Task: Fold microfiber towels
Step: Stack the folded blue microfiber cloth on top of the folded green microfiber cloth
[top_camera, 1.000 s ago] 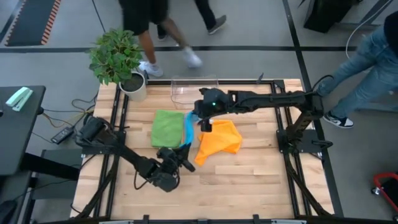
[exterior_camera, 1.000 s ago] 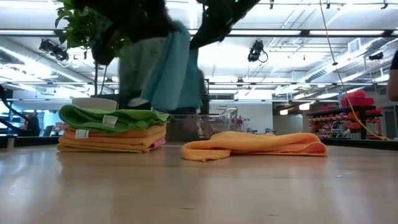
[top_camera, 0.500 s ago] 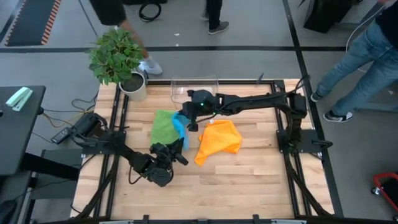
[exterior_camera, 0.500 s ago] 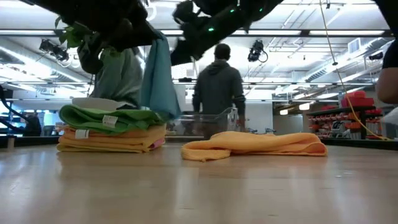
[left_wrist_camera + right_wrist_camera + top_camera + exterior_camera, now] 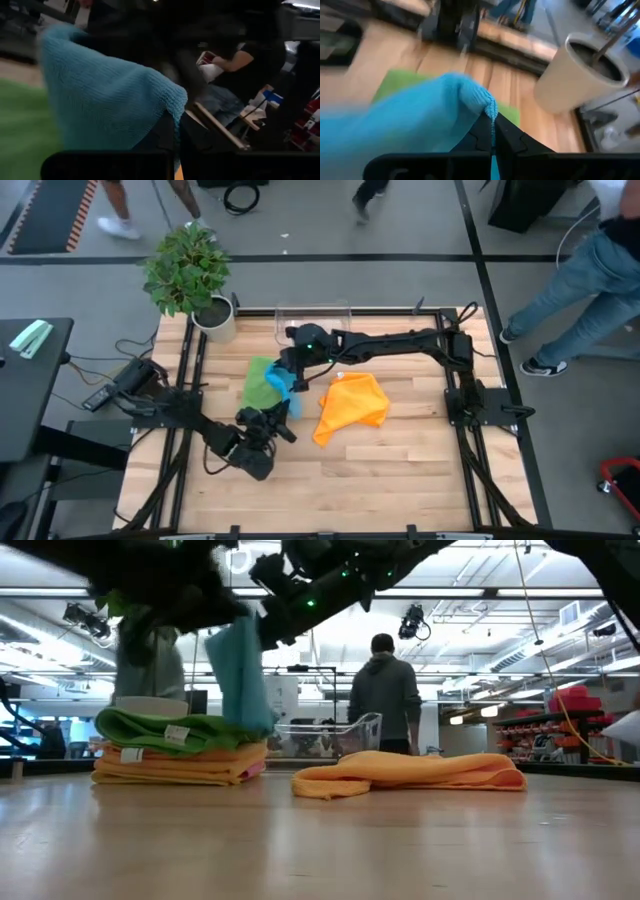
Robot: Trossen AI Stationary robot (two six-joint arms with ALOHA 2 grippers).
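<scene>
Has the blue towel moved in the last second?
Yes. In the high view the blue towel has been carried left, from beside the orange towel to over the green towel.

- Both pincers, left pincer (image 5: 283, 418) and right pincer (image 5: 291, 377), carried the blue towel (image 5: 280, 385) leftward, now above the green towel (image 5: 259, 383).
- The person (image 5: 389, 691) behind moved right.

A towel stack (image 5: 180, 752) sits on the worktop (image 5: 400, 465) left of a loose towel (image 5: 352, 406); a hanging towel (image 5: 240, 680) is above the stack; a bin (image 5: 312, 320) lies behind
</scene>
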